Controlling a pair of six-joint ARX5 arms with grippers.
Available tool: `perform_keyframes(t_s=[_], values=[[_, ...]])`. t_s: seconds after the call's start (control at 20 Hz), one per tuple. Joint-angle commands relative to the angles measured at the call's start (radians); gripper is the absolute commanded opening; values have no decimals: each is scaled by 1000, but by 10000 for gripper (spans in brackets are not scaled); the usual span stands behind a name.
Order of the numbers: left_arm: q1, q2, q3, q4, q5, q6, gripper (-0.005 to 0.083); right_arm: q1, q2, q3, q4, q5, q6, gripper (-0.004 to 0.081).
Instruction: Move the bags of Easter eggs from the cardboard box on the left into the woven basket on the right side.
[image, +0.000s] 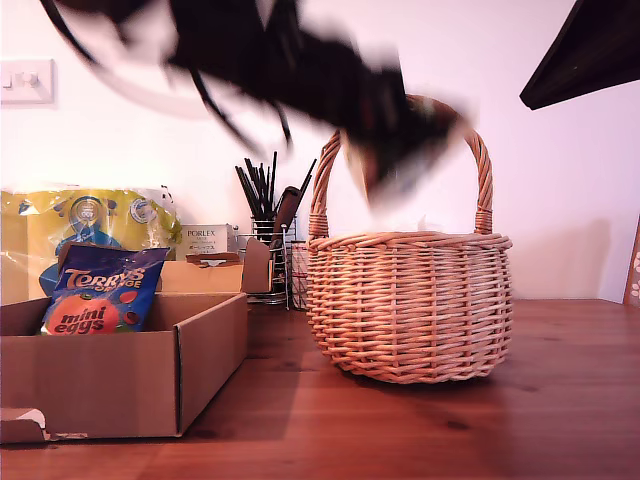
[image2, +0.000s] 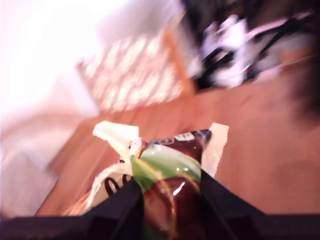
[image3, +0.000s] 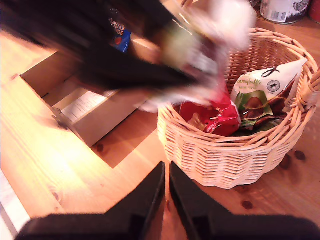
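Ext view: blurred arm over woven basket (image: 410, 305); blue Terry's bag (image: 103, 290) still in cardboard box (image: 120, 375).
1st wrist: my first gripper (image2: 170, 192) pinching white/green pouch (image2: 167, 167) by its edge. Light, soft, slick foil; grip the seam.
2nd wrist: my second gripper (image3: 166, 187) jaws pressed together, empty, near basket; red pouch (image3: 215, 117) inside.

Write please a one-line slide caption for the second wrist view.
My first gripper, blurred, carries a white-green pouch over the woven basket, already holding two bags.
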Motion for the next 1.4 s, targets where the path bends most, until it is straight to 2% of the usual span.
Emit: perform_keyframes(t_s=[0.0,0.1,0.4,0.5,0.55,0.7,0.75,0.95,1.1,1.25,1.35], values=[[-3,25,5,91,-54,0,181,-2,-3,3,3,0,-10,-13],[-3,70,18,145,-85,5,180,-2,-3,3,3,0,-12,-13],[-10,175,54,148,-104,4,181,-2,-3,3,4,-1,-12,-13],[-10,192,55,132,-102,-2,213,-2,-3,3,3,-1,-12,-13],[-10,192,55,109,-102,-2,291,-2,-3,3,3,-2,-12,-13],[-10,191,56,103,-102,-2,614,-2,-3,3,3,-2,-12,-13],[-10,190,60,103,-105,-2,643,-2,-3,3,3,-3,-12,-13],[-27,188,89,88,-122,-3,641,-2,-3,3,-4,-5,-16,-13],[-43,154,121,-9,-138,-3,635,-2,-3,3,-5,-5,-22,-13],[-49,85,129,-154,-139,-3,563,-2,-3,3,-2,-5,-23,-13],[-49,21,129,-275,-139,-9,474,-2,-3,3,0,-6,-23,-13]])
